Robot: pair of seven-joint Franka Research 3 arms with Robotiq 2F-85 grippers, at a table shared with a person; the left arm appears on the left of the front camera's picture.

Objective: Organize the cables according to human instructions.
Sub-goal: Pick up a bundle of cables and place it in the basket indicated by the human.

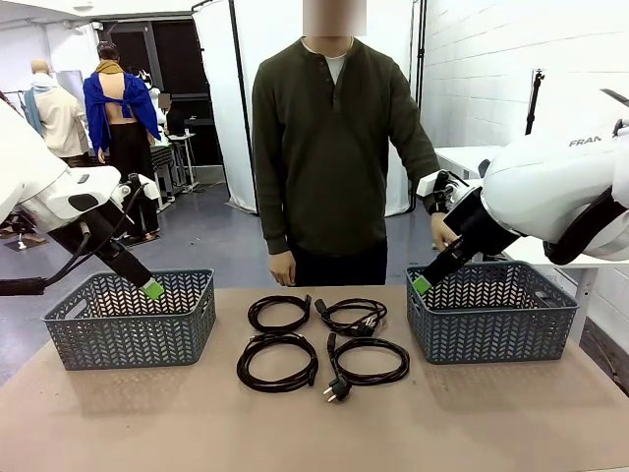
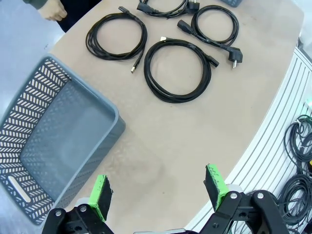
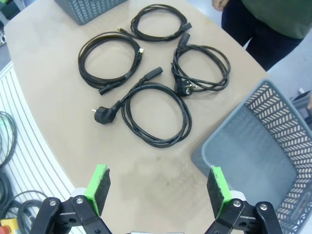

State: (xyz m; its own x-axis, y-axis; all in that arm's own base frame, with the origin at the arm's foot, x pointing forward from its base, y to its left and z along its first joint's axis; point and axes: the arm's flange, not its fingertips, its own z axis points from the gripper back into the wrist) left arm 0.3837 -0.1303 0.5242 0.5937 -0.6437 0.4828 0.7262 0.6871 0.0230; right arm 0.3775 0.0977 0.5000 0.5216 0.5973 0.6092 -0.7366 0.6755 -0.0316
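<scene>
Plug-ended cable [image 1: 337,389], grey basket [image 2: 63,141], person's hand [image 2: 52,9]

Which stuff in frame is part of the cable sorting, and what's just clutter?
Job:
- far-left cable, far-right cable, near-left cable, plug cable
- left basket, right basket, likely the bins
- person
- left gripper, right gripper, both open

Clutter:
- spare cables off the table
- tripod
- side table
</scene>
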